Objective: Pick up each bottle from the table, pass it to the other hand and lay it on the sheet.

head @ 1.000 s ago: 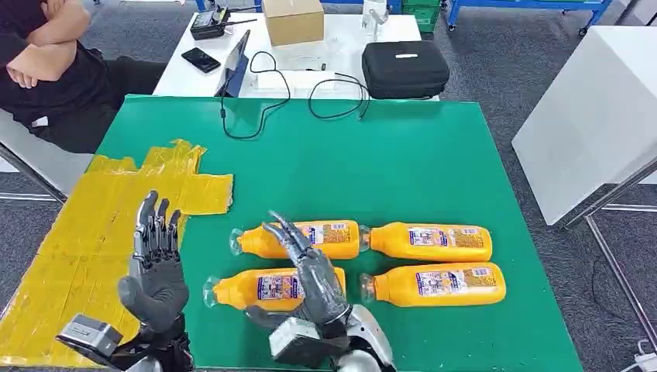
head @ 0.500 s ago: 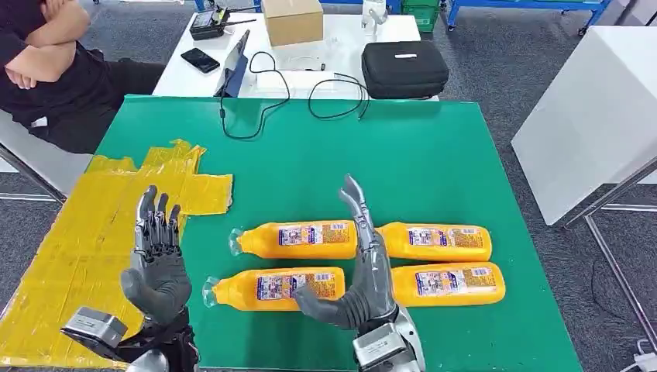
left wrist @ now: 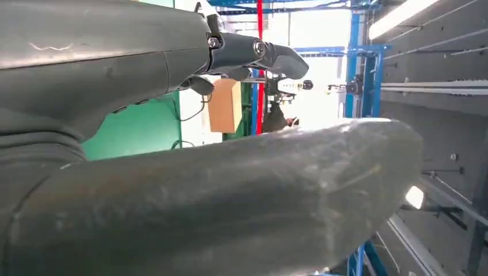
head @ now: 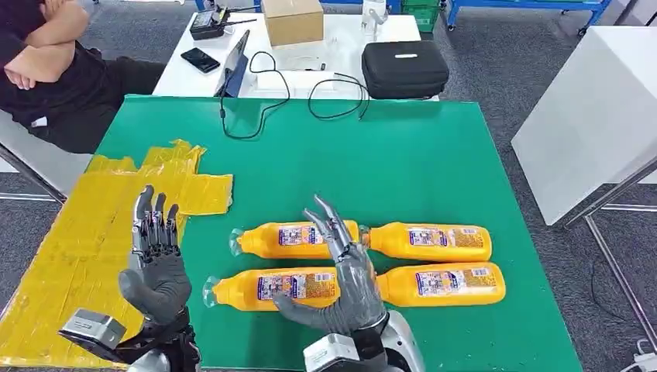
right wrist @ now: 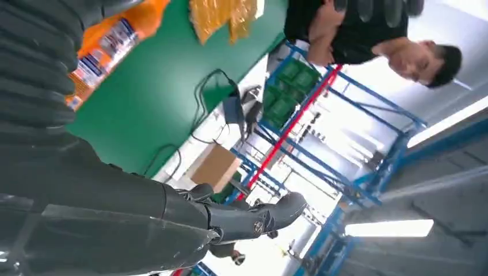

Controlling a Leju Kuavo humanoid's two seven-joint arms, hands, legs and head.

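Observation:
Several orange bottles lie on their sides on the green table (head: 434, 163), in two rows. The far-left bottle (head: 287, 239) and near-left bottle (head: 256, 289) point their caps left; the far-right bottle (head: 434, 242) and near-right bottle (head: 453, 284) lie beside them. My right hand (head: 346, 280) hovers open over the gap between the near bottles, fingers spread toward the far-left bottle, holding nothing. My left hand (head: 156, 263) stands open, fingers upward, at the edge of the yellow sheet (head: 85, 232). The right wrist view shows one bottle (right wrist: 109, 40) and the sheet (right wrist: 221, 17).
Behind the green table a white table holds a cardboard box (head: 293, 19), a black case (head: 404, 68), a phone (head: 201, 60) and cables (head: 263, 93). A person (head: 42, 70) sits at the far left. A white cabinet (head: 596, 116) stands on the right.
My right hand swung from over the near-left bottle to the right, then came back a little left with its fingers tilted over the far-left bottle. The left hand has barely moved.

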